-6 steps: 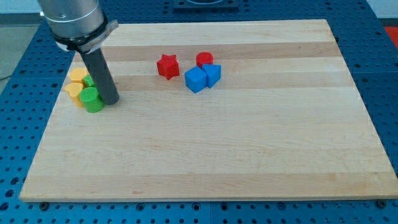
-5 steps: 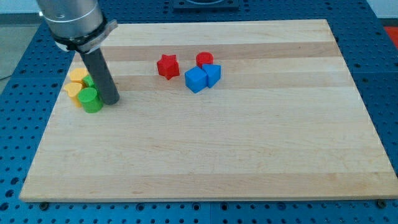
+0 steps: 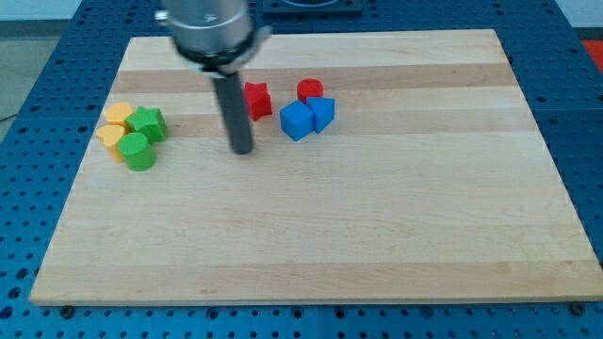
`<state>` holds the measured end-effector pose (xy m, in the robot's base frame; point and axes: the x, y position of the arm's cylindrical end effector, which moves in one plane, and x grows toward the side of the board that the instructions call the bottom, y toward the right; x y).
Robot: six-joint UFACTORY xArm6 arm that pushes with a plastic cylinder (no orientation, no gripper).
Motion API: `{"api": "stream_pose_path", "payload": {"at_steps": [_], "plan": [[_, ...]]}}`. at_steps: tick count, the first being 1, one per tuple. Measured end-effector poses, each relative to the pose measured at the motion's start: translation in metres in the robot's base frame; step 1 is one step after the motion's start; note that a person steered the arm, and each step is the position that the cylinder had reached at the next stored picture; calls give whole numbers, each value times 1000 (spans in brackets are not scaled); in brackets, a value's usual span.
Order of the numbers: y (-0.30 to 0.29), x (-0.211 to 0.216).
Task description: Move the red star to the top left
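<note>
Camera view: my tip point(image 3: 243, 151) — smooth dark rod — near red star point(image 3: 256, 98), not touching.

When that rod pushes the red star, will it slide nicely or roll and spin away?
The red star sits flat, so it probably slides rather than rolls. Its points may make it turn if my tip hits off-centre. It looks small and solid, likely light on the smooth wooden board.

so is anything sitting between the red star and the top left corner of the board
Nothing visible blocks that path. The red star has bare wood toward the view's top left. My tip is just below-left of it, and the yellow and green blocks sit lower, off the line.
</note>
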<state>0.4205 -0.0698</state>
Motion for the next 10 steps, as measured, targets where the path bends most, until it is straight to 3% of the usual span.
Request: {"api": "stream_pose_path", "payload": {"at_steps": [1,2,5,6,7,8,10], "plan": [[50,-20],[50,-29],[-80,-117],[-65,-129],[-14,-130],[-19,-147],[-131,-179]]}}
